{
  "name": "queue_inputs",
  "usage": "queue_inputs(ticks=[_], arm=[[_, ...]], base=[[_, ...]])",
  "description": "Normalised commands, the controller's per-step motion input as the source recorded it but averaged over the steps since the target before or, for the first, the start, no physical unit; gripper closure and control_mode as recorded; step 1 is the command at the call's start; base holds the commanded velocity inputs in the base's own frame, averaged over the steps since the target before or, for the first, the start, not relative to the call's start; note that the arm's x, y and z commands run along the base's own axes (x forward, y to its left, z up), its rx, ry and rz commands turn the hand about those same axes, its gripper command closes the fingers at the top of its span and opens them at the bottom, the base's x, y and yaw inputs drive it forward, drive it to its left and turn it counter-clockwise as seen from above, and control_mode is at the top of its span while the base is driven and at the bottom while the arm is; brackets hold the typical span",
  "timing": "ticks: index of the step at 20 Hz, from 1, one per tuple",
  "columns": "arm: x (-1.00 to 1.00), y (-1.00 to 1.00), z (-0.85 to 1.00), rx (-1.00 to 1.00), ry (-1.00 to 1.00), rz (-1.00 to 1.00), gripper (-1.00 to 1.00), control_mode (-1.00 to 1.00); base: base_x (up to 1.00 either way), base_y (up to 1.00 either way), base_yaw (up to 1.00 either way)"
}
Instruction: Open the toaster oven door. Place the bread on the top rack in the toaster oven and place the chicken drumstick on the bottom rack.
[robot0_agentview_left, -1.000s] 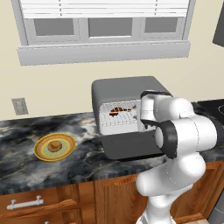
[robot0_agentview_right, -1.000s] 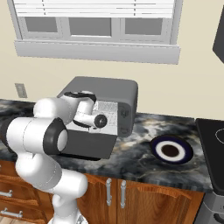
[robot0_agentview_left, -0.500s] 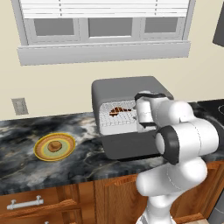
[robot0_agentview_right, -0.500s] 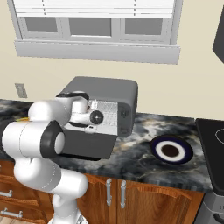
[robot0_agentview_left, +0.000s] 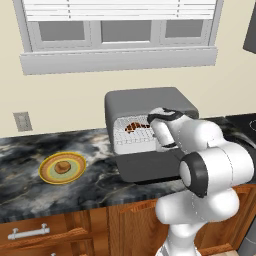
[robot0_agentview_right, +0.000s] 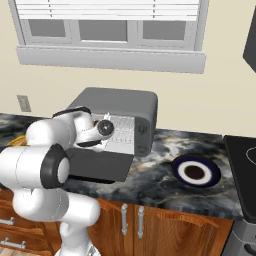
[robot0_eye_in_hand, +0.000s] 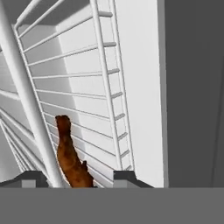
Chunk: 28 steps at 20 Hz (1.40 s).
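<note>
On the left of the marbled dark surface (robot0_agentview_left: 30, 190), a small tan round bread (robot0_agentview_left: 62, 167) sits on a flat yellow-green plate (robot0_agentview_left: 47, 172). Right of it, the boxy grey toaster oven (robot0_agentview_left: 150, 100) stands with its flat toaster oven door (robot0_agentview_left: 145, 167) folded down. Inside, among thin silver wire racks (robot0_eye_in_hand: 107, 87), the pincer (robot0_eye_in_hand: 76, 177) is open around the lumpy reddish-brown chicken drumstick (robot0_eye_in_hand: 70, 157).

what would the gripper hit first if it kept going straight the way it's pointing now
Probably the chicken drumstick between the gripper tips, then the wire rack inside the toaster oven; depth is unclear.
</note>
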Motion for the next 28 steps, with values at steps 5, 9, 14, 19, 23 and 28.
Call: queue_inputs(ticks=[5,9,14,19,23,28], arm=[[-0.38,0.0,-0.35,0.0,0.18,-0.05,1.0,-1.0],[-0.35,0.0,-0.36,0.0,0.18,-0.05,1.0,-1.0],[-0.4,0.0,-0.37,0.0,0.15,-0.06,1.0,-1.0],[-0.43,0.0,-0.41,0.0,0.12,-0.06,1.0,-1.0],[-0.42,0.0,-0.43,0.0,0.09,-0.06,1.0,-1.0],[-0.36,0.01,-0.44,0.0,0.12,-0.07,1.0,-1.0]], base=[[0.0,0.0,0.0],[0.0,0.0,0.0],[0.0,0.0,0.0],[0.0,0.0,0.0],[0.0,0.0,0.0],[0.0,0.0,0.0]])
